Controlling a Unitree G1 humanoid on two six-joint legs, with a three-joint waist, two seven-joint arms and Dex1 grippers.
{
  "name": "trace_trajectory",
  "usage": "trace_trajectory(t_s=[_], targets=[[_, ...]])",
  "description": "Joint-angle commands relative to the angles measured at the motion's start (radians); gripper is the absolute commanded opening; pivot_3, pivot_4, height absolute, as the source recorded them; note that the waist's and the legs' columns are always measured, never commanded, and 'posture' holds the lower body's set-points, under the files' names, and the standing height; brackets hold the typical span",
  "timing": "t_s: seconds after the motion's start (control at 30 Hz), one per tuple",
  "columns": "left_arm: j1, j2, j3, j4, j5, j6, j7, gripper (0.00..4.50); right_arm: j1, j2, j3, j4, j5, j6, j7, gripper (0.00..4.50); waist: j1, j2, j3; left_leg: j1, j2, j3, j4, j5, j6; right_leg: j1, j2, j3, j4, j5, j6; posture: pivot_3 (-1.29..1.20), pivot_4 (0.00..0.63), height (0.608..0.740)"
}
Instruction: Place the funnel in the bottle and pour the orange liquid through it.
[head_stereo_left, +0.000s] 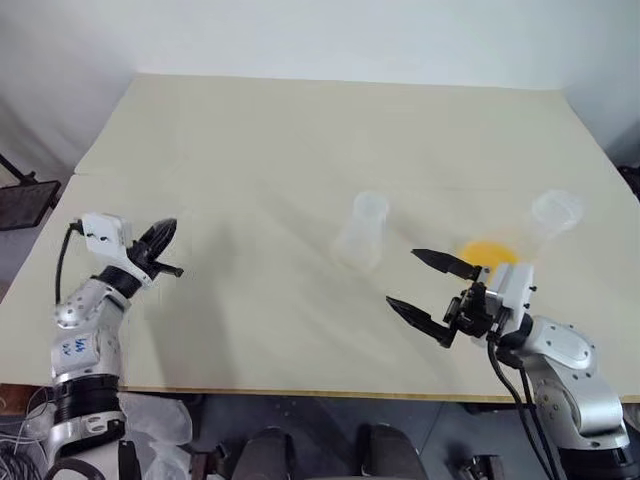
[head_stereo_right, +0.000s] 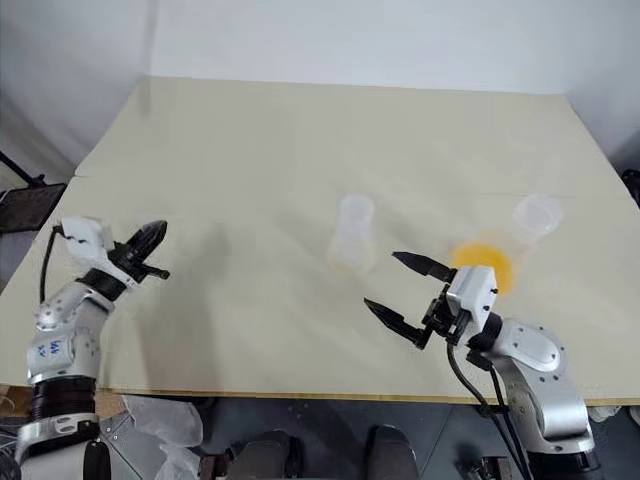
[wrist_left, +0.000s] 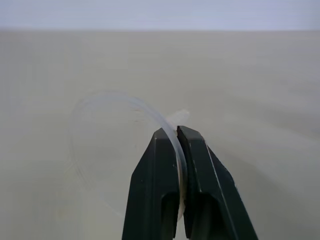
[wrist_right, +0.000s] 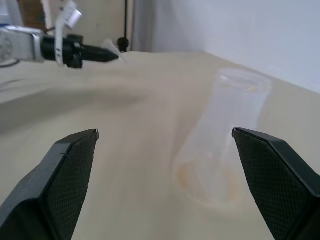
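The funnel (wrist_left: 115, 150) sits pinched by its rim between our left gripper's (head_stereo_left: 168, 250) closed fingers, lifted off the table (head_stereo_left: 300, 150). The bottle (head_stereo_left: 362, 232) stands just ahead of our right gripper (head_stereo_left: 425, 285), slightly toward its right side; we see only a faint yellowish trace in its base. The orange liquid (head_stereo_left: 488, 250) pools in the second flask (head_stereo_left: 545, 225), close behind our right gripper's far finger. Our right gripper's fingers are spread wide and grasp nothing, hovering near the bottle without touching.
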Motion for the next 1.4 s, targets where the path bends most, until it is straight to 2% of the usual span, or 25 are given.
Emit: trace_trajectory(t_s=[0.03, 0.2, 0.4, 0.77, 0.87, 1.23, 1.27, 1.33, 1.4], targets=[[-0.163, 0.046, -0.117, -0.075, -0.033, 0.011, -0.206, 0.08, 0.039, -0.001, -0.08, -0.086, 0.051, -0.008, -0.035, 4.5, 0.01, 0.0, 0.0, 0.0, -0.001, 0.001, 0.0, 0.0, 0.0, 0.001, 0.0, 0.0, 0.0, 0.0, 0.0, 0.0, 0.15, 0.74], [-0.468, 0.015, -0.319, 0.06, 0.051, -0.023, -0.425, 0.08, 0.119, 0.034, -0.142, -0.134, 0.062, -0.009, -0.113, 4.5, 0.008, 0.0, 0.0, 0.0, -0.003, 0.003, -0.002, 0.0, 0.0, 0.001, 0.0, 0.0, 0.0, 0.0, 0.0, 0.0, 0.15, 0.74], [-0.717, -0.076, -0.472, 0.294, 0.186, -0.168, -0.568, 0.08, 0.195, 0.117, -0.17, -0.159, 0.016, -0.058, -0.204, 4.5, -0.004, 0.0, 0.0, -0.001, -0.001, 0.01, -0.003, 0.0, 0.0, -0.003, 0.001, 0.001, -0.001, 0.0, 0.0, 0.0, 0.15, 0.74], [-0.883, -0.198, -0.587, 0.519, 0.368, -0.305, -0.585, 0.08, 0.293, 0.218, -0.093, -0.216, -0.067, -0.117, -0.277, 4.5, -0.002, 0.0, 0.0, -0.006, 0.0, 0.014, -0.001, 0.0, 0.0, -0.01, 0.001, 0.003, 0.001, 0.0, 0.0, 0.0, 0.15, 0.74], [-0.909, -0.217, -0.601, 0.557, 0.398, -0.349, -0.592, 0.08, 0.296, 0.227, -0.086, -0.217, -0.079, -0.126, -0.29, 4.5, -0.001, 0.0, 0.0, -0.011, 0.0, 0.013, 0.0, 0.0, 0.0, -0.015, 0.001, 0.003, 0.002, 0.0, 0.0, 0.0, 0.15, 0.74], [-1.001, -0.281, -0.639, 0.659, 0.461, -0.432, -0.682, 0.08, 0.29, 0.24, -0.055, -0.203, -0.098, -0.147, -0.309, 4.5, 0.005, 0.0, 0.0, -0.012, 0.0, 0.013, 0.0, 0.0, 0.0, -0.015, 0.001, 0.002, 0.002, 0.0, 0.0, 0.0, 0.15, 0.74], [-1.006, -0.287, -0.641, 0.669, 0.467, -0.433, -0.684, 0.43, 0.289, 0.24, -0.052, -0.204, -0.095, -0.146, -0.309, 4.5, 0.005, 0.0, 0.0, -0.012, 0.0, 0.013, 0.0, 0.0, 0.0, -0.015, 0.001, 0.002, 0.002, 0.0, 0.0, 0.0, 0.15, 0.74], [-1.012, -0.296, -0.643, 0.688, 0.478, -0.434, -0.685, 0.76, 0.286, 0.241, -0.047, -0.204, -0.098, -0.147, -0.313, 4.5, 0.005, 0.0, 0.0, -0.012, 0.0, 0.013, 0.0, 0.0, 0.001, -0.015, 0.001, 0.002, 0.002, 0.0, 0.0, 0.0, 0.15, 0.74], [-1.015, -0.302, -0.64, 0.7, 0.482, -0.431, -0.69, 1.35, 0.285, 0.245, -0.046, -0.202, -0.101, -0.152, -0.321, 4.5, 0.005, 0.0, 0.0, -0.012, 0.0, 0.013, 0.0, 0.0, 0.001, -0.015, 0.001, 0.002, 0.002, 0.0, 0.0, 0.0, 0.15, 0.74]])
